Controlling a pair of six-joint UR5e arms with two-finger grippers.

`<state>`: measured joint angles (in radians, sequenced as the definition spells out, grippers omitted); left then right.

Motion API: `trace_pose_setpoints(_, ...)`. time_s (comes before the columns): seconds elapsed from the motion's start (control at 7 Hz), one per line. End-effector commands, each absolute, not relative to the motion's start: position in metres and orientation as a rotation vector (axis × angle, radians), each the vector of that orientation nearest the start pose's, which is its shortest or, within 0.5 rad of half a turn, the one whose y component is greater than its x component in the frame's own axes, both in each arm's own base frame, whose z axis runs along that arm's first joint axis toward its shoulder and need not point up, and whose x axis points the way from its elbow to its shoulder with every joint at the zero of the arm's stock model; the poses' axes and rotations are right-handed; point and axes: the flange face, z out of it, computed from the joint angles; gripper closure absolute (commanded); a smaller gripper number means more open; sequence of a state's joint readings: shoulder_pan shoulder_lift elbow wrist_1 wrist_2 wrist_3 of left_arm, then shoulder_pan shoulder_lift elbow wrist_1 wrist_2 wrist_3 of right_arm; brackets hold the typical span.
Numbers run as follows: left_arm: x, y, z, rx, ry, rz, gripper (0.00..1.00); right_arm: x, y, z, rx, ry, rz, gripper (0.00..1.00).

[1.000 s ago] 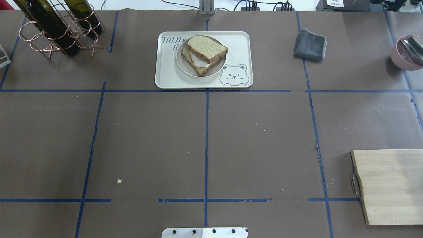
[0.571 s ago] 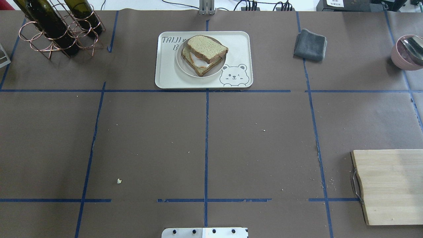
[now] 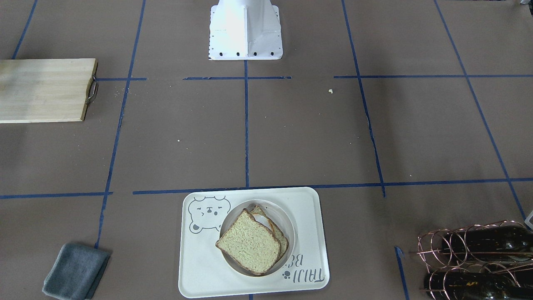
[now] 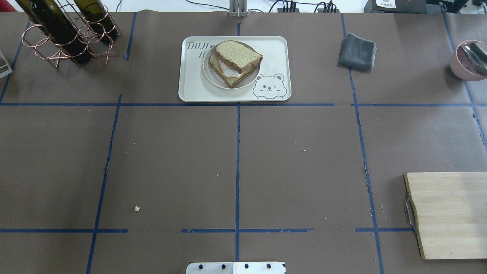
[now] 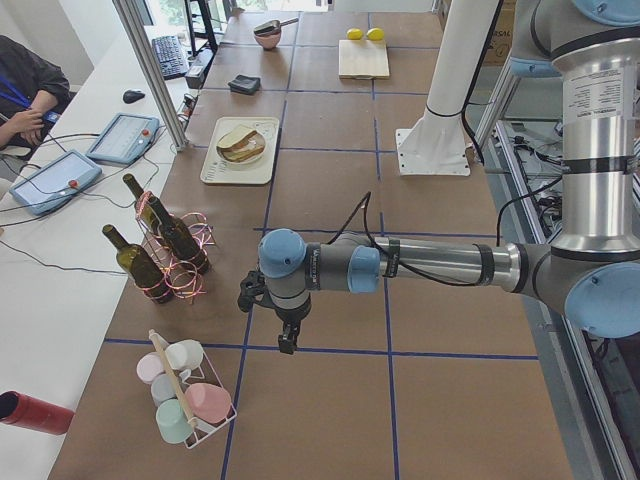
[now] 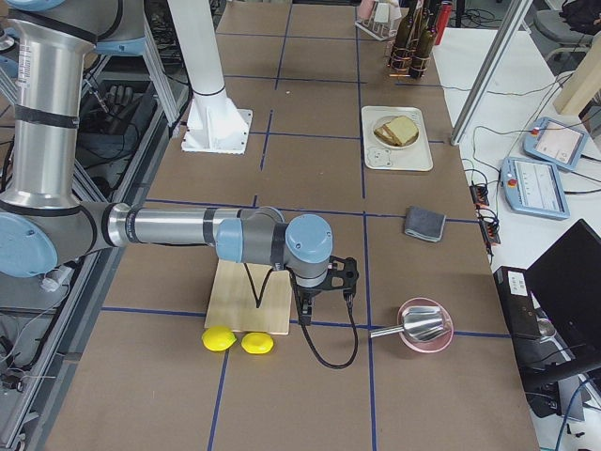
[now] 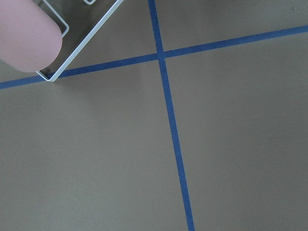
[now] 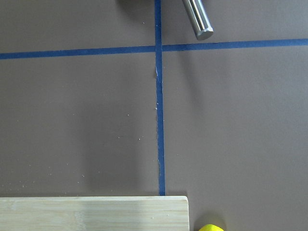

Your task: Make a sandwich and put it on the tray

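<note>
The sandwich [image 4: 237,57] is two tan bread slices stacked askew, with white egg and a bit of orange yolk [image 4: 231,76] showing between them. It lies in a small round white dish on the cream bear tray [image 4: 190,85] at the far middle of the table, and also shows in the front view [image 3: 249,243] on the tray [image 3: 195,271]. My left gripper [image 5: 286,338] hangs over the table's left end, near the cup rack. My right gripper [image 6: 306,308] hangs at the right end, beside the wooden board. Both are far from the tray; I cannot tell if they are open or shut.
A copper rack of wine bottles [image 4: 64,30] stands far left. A grey cloth [image 4: 357,51] and a pink bowl with a metal scoop [image 4: 470,61] are far right. A wooden board [image 4: 449,215] lies near right, with two lemons [image 6: 237,340] beside it. A wire rack of cups [image 5: 185,395] sits by the left gripper.
</note>
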<state>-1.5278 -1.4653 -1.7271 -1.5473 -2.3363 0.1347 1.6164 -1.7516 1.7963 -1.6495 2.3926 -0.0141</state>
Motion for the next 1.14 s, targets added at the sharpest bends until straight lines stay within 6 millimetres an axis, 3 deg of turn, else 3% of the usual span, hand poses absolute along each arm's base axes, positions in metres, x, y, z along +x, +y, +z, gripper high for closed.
trace_pose_setpoints(0.0,-0.0448,-0.4515,0.6335,0.062,0.766,0.179,0.00,0.0796,-0.4132,0.6304,0.003,-0.819,0.038,0.00)
trace_pose_setpoints(1.0,-0.0448,-0.4516,0.6328,0.064,0.766,0.179,0.00,0.0820,-0.4145,0.6309,0.006,-0.786,0.035,0.00)
